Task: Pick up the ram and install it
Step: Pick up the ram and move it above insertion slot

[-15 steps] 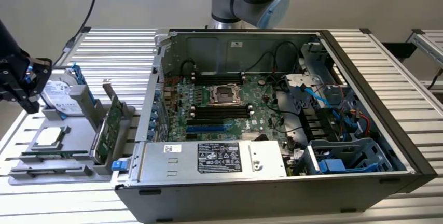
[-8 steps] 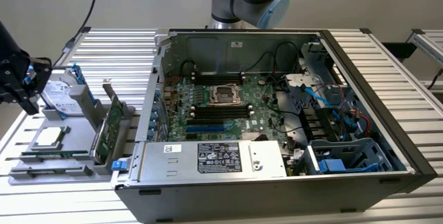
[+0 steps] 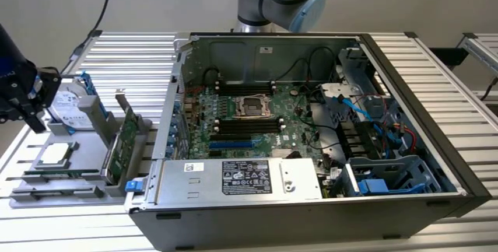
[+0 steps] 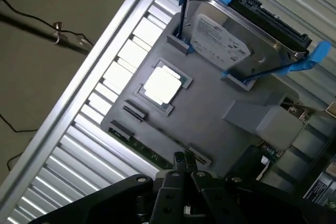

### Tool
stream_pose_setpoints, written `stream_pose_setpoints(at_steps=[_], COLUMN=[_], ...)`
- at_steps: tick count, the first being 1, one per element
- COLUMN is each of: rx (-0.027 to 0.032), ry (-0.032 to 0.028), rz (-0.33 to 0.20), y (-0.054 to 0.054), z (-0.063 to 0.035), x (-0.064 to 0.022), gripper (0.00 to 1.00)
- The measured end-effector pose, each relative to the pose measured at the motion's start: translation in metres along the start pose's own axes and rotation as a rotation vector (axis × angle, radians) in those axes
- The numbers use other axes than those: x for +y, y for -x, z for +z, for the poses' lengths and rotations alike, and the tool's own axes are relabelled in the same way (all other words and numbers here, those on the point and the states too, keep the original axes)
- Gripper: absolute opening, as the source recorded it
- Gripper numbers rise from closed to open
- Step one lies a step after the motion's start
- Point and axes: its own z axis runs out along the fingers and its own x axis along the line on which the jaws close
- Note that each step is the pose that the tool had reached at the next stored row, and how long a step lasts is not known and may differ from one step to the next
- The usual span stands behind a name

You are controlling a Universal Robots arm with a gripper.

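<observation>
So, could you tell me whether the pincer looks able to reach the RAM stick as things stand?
Probably yes: the pincer hovers shut above the grey holder, and nothing covers the RAM stick in its slot, though it must open first.

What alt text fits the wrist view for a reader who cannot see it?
The shut pincer hangs over the edge of a grey tray, close to the thin green ram lying along that edge. The tray also holds a square processor chip and a hard drive in blue rails, all on a ribbed metal table.
</observation>
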Motion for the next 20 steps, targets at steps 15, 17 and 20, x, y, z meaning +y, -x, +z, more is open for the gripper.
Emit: stream_pose_setpoints(at_steps=[15, 17, 20], rx=[0.0134, 0.0150, 0.0178], ry=[-0.0079, -0.0089, -0.0105], rz=[-0.272, -0.308, -0.363], y=[0.000, 0.000, 0.000], z=[0.0126, 0.0141, 0.0160], x=[-0.0006, -0.0007, -0.0008], gripper=[0.11, 0.11, 0.11])
